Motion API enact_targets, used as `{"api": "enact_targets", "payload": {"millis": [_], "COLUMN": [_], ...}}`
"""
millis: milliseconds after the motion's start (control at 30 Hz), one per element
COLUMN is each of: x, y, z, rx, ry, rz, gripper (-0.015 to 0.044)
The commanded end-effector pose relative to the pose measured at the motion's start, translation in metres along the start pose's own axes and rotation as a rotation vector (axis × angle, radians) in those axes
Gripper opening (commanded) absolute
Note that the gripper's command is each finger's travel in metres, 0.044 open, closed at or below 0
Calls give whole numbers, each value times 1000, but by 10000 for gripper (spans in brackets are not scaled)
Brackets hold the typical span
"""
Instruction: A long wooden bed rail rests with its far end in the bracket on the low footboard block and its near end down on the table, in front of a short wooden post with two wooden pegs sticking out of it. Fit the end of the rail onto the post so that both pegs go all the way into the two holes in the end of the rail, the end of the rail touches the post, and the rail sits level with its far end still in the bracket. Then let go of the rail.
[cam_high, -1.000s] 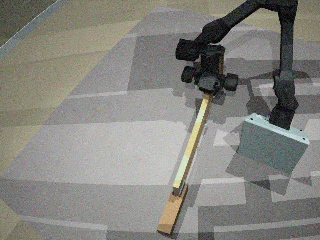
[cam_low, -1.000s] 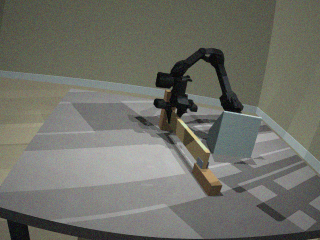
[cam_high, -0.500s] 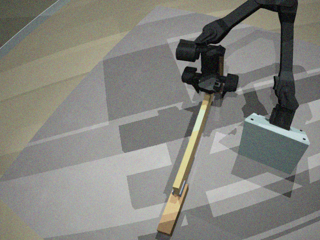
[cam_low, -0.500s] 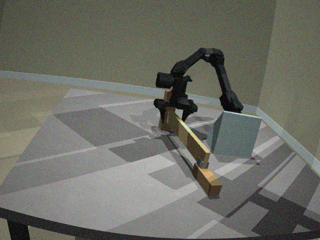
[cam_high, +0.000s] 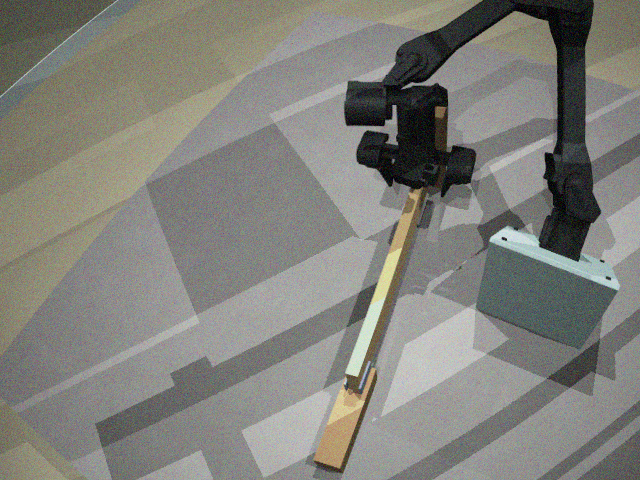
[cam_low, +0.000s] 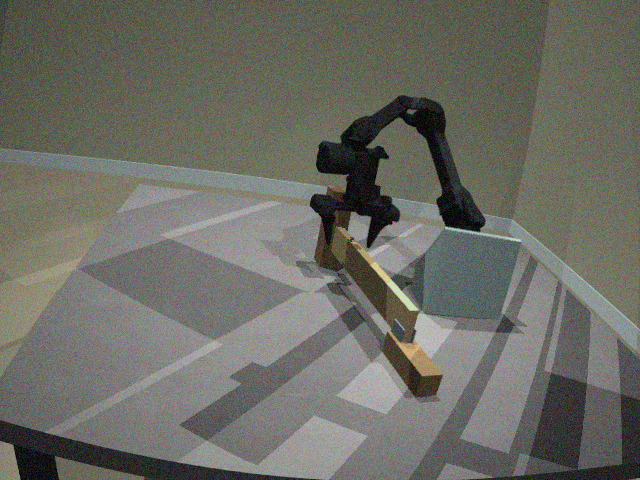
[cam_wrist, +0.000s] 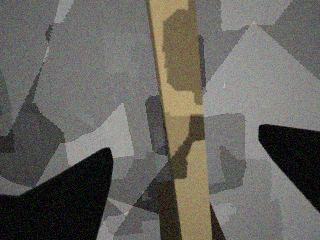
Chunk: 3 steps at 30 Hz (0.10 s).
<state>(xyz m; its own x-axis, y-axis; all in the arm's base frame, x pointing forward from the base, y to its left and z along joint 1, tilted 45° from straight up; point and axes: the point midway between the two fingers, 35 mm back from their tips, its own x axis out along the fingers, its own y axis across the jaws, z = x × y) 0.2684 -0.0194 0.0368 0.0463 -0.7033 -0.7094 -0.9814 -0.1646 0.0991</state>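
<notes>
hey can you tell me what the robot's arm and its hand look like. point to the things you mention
The arm (cam_high: 571, 103) (cam_low: 448, 160) is matte black, with slim links and chunkier rounded joints. The hand (cam_high: 416, 188) (cam_low: 348, 245) is black too, with two tapering, pointed fingers and a cylinder-like part beside its body. I can't make out any cables or markings.

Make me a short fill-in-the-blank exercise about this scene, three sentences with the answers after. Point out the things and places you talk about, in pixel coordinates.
1. The black gripper (cam_high: 417, 192) (cam_low: 349, 244) (cam_wrist: 185, 143) has its fingers standing ____, on either side of the rail.
2. The far end of the long, light wooden rail (cam_high: 386, 281) (cam_low: 375, 276) (cam_wrist: 187, 107) sits at the low wooden ____ block.
3. The black arm rises from a pale ____ box (cam_high: 542, 294) (cam_low: 470, 276).

Missing words: open; footboard; blue-green.
</notes>
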Motion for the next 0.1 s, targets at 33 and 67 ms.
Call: {"api": "enact_targets", "payload": {"millis": [33,67], "x": [-1,-1], "y": [1,1], "z": [3,3], "rx": [-1,-1], "ry": [-2,-2], "rz": [6,6], "gripper": [440,440]}}
